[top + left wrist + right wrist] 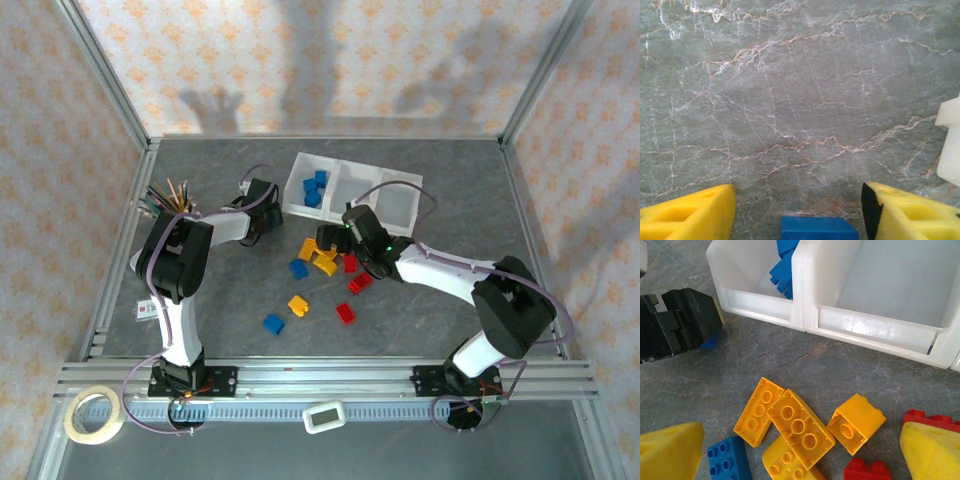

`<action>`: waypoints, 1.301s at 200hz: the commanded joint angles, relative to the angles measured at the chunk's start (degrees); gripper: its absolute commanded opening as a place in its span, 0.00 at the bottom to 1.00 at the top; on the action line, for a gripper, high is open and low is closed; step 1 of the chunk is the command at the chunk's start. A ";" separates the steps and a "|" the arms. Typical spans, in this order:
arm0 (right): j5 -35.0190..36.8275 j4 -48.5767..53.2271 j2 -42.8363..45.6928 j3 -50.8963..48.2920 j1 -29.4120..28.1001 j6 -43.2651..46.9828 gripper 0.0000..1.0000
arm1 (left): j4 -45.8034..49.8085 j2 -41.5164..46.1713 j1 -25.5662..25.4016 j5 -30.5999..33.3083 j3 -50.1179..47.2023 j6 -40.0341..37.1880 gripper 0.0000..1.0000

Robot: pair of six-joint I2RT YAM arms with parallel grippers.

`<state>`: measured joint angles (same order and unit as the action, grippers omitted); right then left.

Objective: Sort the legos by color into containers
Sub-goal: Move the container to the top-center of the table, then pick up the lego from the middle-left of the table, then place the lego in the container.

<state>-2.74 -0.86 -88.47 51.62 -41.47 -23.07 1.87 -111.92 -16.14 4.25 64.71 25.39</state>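
Hovering wide open over the yellow legos just near the tray, the right gripper looks ready to pick. The left gripper straddles a blue brick beside the tray's left end, fingers apart, not clamped.

Left gripper over marbled table
Blue lego lies between its parted fingers, untouched; white tray corner at right.

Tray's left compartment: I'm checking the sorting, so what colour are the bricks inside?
Those small plastic bricks are blue, clearest in top external view.
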 commanded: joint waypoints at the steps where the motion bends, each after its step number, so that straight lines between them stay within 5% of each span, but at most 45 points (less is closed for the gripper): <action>1: 1.80 1.00 0.31 1.91 -0.19 0.83 1.00 | 1.91 -0.37 -0.21 0.99 -0.77 0.08 0.58; 108: 1.72 1.65 1.77 2.27 0.77 1.53 1.00 | 2.94 7.59 -0.37 -0.81 -4.67 -0.08 0.16; 180: 2.44 3.44 5.67 1.35 6.57 1.71 1.00 | 4.90 15.82 -6.25 -0.92 -0.56 1.79 0.13; 260: 3.18 3.85 5.94 2.35 9.37 3.35 1.00 | 6.14 -1.27 -8.89 4.67 20.95 -1.51 0.14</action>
<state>-1.45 1.87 -83.99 52.10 -32.40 -21.30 5.80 -107.55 -25.15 5.17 80.25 26.17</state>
